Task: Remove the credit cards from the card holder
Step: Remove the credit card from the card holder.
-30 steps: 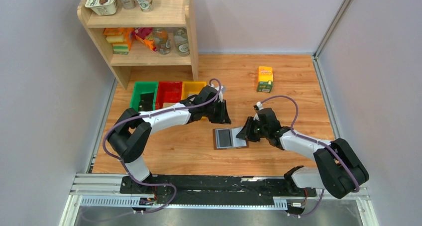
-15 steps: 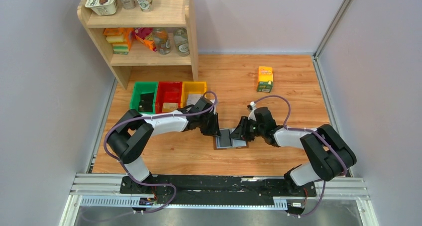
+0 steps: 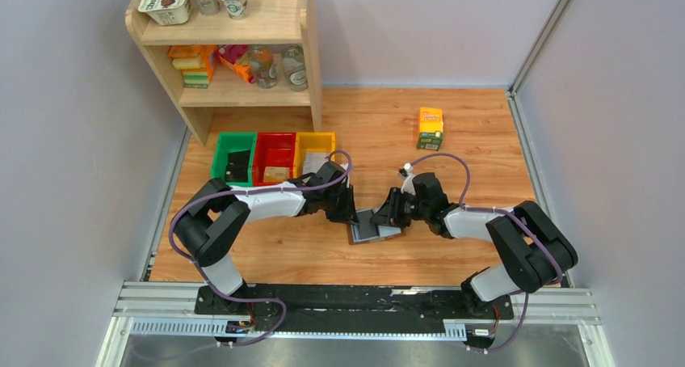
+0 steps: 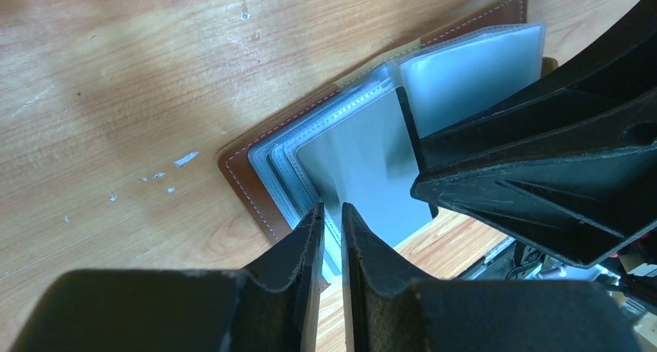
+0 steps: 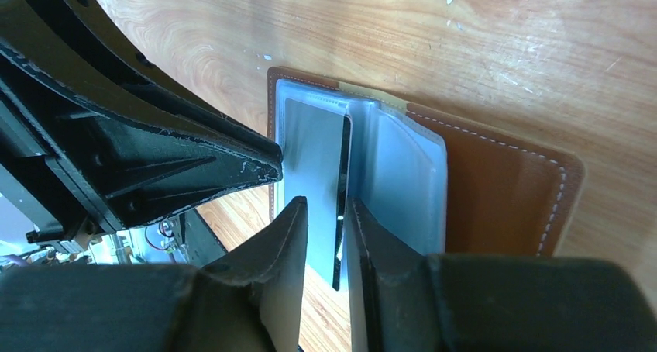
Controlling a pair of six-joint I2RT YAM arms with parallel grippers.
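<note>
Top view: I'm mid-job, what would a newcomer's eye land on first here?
Both arms meet head-on in the middle, the left gripper and right gripper bent over the open brown card holder. In the right wrist view, what looks like a dark card stands on edge between the narrow jaws. Behind, the green, red and yellow bins stand out.

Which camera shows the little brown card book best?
The right wrist view: the card holder lies open, big and sharp. The left wrist view shows it close too, but partly blocked; the top view shows it tiny.

Left gripper (image 4: 331, 214) jaws narrowly apart over the open card holder (image 4: 356, 162) (grey-blue sleeves, brown cover)
</note>
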